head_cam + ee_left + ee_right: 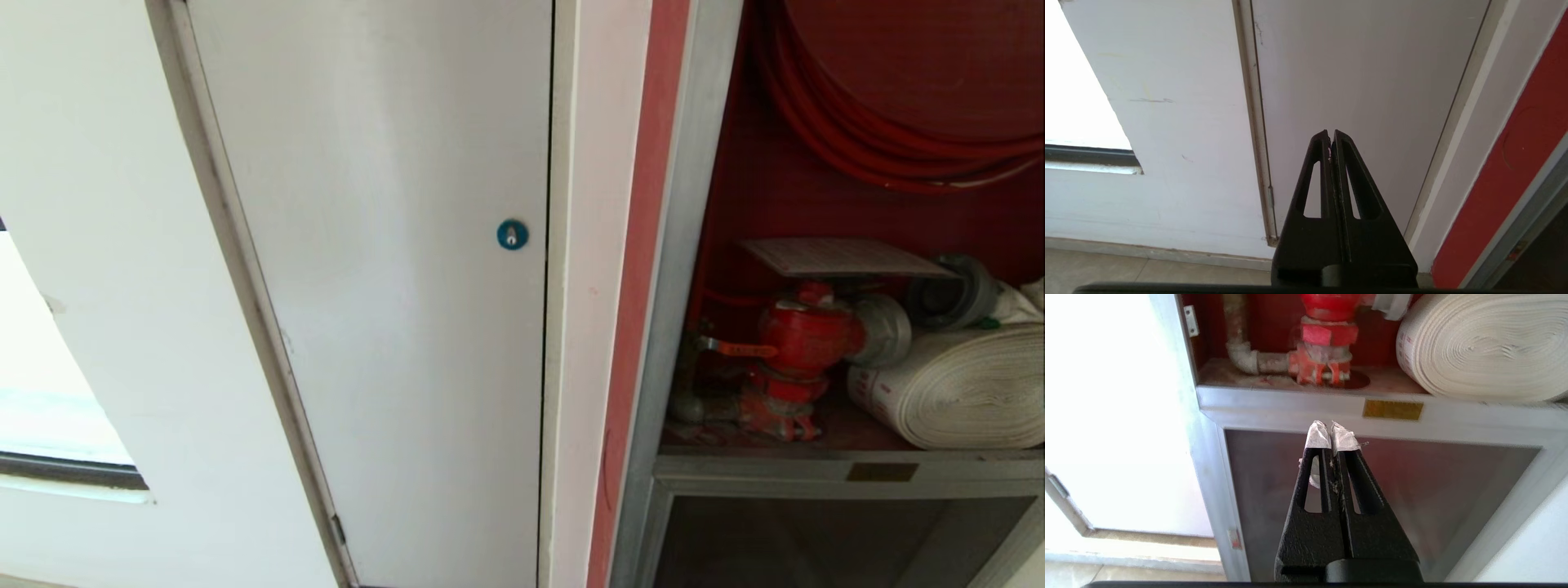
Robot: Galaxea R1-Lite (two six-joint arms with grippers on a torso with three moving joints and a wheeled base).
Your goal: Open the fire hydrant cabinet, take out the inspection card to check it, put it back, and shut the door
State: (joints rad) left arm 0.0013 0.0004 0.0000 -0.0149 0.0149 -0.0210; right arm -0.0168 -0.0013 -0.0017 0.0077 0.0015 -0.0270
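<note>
Cabinet: fire hydrant cabinet (702, 245) stands open.
Card: inspection card (845, 257) lies flat atop red valve (804, 335) inside.
Left gripper (1330, 134): clenched, empty, facing white door (1363, 81).
Right gripper (1331, 428): clenched, empty, before lower glass panel (1412, 490).

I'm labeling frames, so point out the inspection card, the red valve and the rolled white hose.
card (845, 257), head view, middle of the sheet
valve (804, 335), head view, its red body
hose (1486, 347), right wrist view, coil's face

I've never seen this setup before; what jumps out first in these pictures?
The open fire hydrant cabinet at right, all red inside: a red valve, the inspection card lying on top of it, and a rolled white hose beside it. Left of it stands a plain white door with a blue lock.
</note>
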